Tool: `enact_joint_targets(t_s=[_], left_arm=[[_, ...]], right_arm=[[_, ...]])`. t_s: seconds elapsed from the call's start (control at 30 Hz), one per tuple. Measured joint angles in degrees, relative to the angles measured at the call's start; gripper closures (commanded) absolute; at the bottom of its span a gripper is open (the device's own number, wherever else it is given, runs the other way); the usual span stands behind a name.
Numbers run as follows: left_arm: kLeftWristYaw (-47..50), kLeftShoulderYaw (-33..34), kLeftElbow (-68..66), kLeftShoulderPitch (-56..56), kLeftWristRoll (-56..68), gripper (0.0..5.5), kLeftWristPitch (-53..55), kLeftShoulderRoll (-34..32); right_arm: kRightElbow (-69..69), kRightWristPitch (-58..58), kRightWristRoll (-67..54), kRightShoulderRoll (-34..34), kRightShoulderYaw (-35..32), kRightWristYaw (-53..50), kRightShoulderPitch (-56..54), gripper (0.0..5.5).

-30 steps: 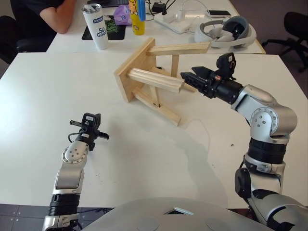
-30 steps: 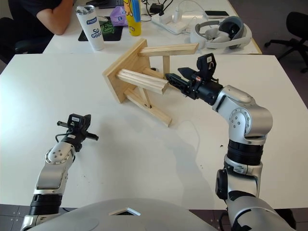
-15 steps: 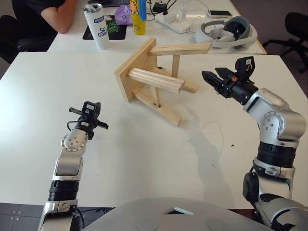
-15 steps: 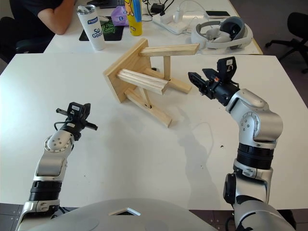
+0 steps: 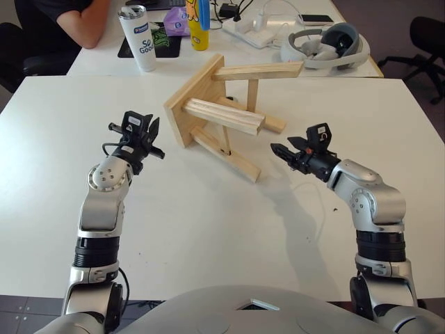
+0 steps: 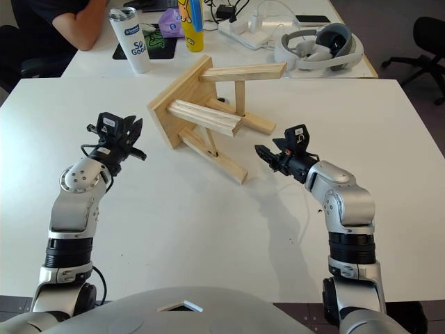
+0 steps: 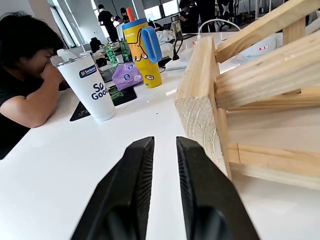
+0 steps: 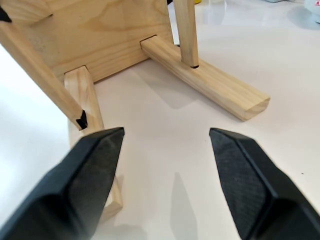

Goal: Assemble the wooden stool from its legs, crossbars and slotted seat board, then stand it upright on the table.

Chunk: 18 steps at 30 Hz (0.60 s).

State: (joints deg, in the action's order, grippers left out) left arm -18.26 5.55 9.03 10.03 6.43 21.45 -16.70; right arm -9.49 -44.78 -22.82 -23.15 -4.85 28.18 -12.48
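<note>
The wooden stool lies on its side mid-table, with its seat board (image 5: 193, 99) on edge at the left and its legs (image 5: 226, 117) and crossbars pointing right. My left gripper (image 5: 154, 139) hovers just left of the seat board, facing its edge (image 7: 200, 100). Its fingers (image 7: 137, 165) are open by a narrow gap and hold nothing. My right gripper (image 5: 277, 149) is low over the table to the right of the stool, a short way from the near leg's end (image 5: 252, 174). It is partly open and empty, facing the lower legs (image 8: 205, 82).
A thin shadow (image 5: 306, 184) lies on the table by my right arm. Behind the table edge, a second table holds a white tumbler (image 5: 139, 38), a yellow bottle (image 5: 200, 24) and a headset (image 5: 323, 45). Bare tabletop stretches in front of the stool.
My left arm has risen and swung forward to the seat board's left side. My right gripper has drawn back from the leg ends and dropped lower. The stool has not moved.
</note>
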Motion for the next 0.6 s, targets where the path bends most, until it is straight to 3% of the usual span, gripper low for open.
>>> enact_joint_targets(t_s=[0.13, 0.37, 0.6], left_arm=[[-1.3, 3.4, -3.6, 0.1, 8.2, 3.6, 1.8, 3.6], [-3.3, 4.3, -9.2, 2.9, 12.3, 2.58, 2.8, 4.0], [-5.2, 3.7, -15.5, 7.0, 13.1, 2.54, 1.4, 3.9]], right_arm=[[0.3, 0.2, -0.1, 1.5, 2.0, 0.0, -0.3, 2.31], [1.0, 0.2, -0.2, 1.8, 3.2, 0.3, -2.1, 2.31], [1.4, 0.2, -0.4, 2.5, 4.5, 0.9, -3.0, 2.31]])
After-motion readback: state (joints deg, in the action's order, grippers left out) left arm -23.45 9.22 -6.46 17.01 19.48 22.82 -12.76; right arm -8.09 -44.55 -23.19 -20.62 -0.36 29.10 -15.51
